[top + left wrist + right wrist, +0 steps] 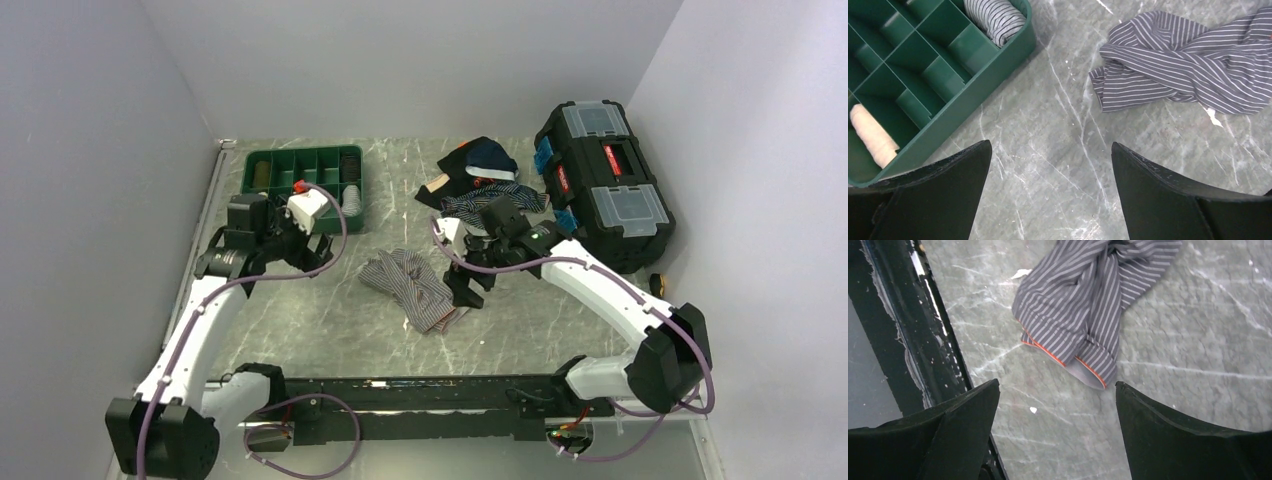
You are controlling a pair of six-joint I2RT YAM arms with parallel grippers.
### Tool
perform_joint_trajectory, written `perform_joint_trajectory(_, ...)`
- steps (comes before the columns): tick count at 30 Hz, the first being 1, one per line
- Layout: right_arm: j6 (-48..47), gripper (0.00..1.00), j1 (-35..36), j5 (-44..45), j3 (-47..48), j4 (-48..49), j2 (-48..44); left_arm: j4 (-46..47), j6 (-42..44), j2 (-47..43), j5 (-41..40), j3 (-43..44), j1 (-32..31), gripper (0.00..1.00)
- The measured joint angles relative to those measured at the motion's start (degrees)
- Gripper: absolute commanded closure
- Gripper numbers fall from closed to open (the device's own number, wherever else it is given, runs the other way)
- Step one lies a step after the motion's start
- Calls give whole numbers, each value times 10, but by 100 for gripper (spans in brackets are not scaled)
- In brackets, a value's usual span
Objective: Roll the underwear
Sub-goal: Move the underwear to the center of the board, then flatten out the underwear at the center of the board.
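left claw (1049, 145) gapes wide with nothing in it, hanging over bare marble table (330, 320) just off the near right corner of the green tray (998, 70). right claw (1057, 384) is spread just as wide and also grips nothing. it hovers well right of the tray, by the orange-trimmed end of the underwear (1083, 305). the underwear lies crumpled, unrolled, right of the tray and nearer the arm bases. further right of the tray, darker garments (480, 175) are heaped beside a black toolbox (600, 185).
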Motion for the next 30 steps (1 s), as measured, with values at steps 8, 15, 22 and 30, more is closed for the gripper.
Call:
perform_joint_trajectory(8, -13, 20, 115, 41, -53, 83, 5, 5, -27, 94, -11, 26, 6, 6)
perform_joint_trajectory(15, -50, 26, 237, 148, -70, 141, 91, -10, -50, 108, -11, 54, 29, 6)
perform_joint_trajectory(22, -78, 31, 284, 235, -68, 185, 180, -25, -55, 108, -20, 58, 48, 6)
perform_joint_trajectory(30, -83, 57, 294, 282, -39, 230, 229, -35, -53, 108, -20, 59, 50, 6)
